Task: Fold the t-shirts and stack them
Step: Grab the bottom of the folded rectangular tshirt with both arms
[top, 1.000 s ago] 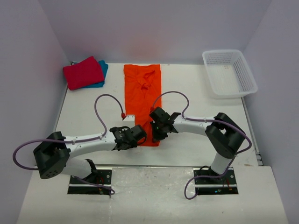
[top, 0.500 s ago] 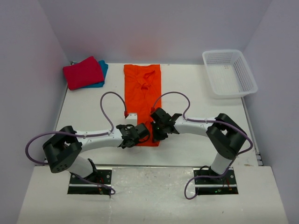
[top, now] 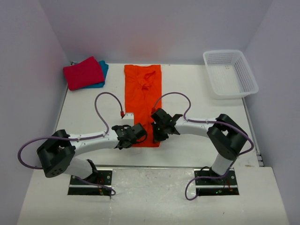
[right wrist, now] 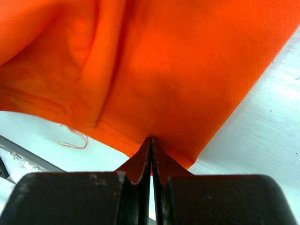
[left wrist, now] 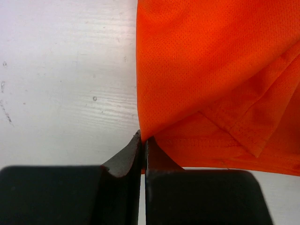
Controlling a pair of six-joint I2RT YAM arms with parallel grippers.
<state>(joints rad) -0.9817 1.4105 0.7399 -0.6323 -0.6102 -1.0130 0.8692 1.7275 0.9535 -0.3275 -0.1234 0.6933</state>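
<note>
Orange shirt (top: 143, 93) lies mid-counter (top: 197, 98) as a long narrow strip, collar end far, hem end near the arm bases. Red shirt (top: 83, 72) sits folded on the teal shirt (top: 104, 68) at the far left. Basket (top: 209, 72) is at the far right, well apart.

End effectors: left end effector (top: 133, 135) has its fingers together on the strip's near-left corner. Right end effector (top: 158, 129) has its fingers together on the near-right corner. Both are clamped on orange cloth, with the cloth edge running into the closed tips.

Step in hand, as judged: straighten the strip's near end by pulling its left corner out to the left while the right gripper holds still.
- Draw the left corner away from the right one, so the hem comes straight and taut between them.
- Release only once the cloth lies flat.
- Risk: the left pinch looks shallow, right at the corner tip, so a slip is possible.

Views compared:
- Top view gives the whole layout and strip alignment, but not whether cloth is really in the grip.
- Left wrist view shows the corner at the tips, plus an inner folded layer (left wrist: 243, 126) unseen from above.
- Right wrist view shows a deeper bite, hem stitching and a loose thread (right wrist: 72, 136) — nothing of the pile or basket.
</note>
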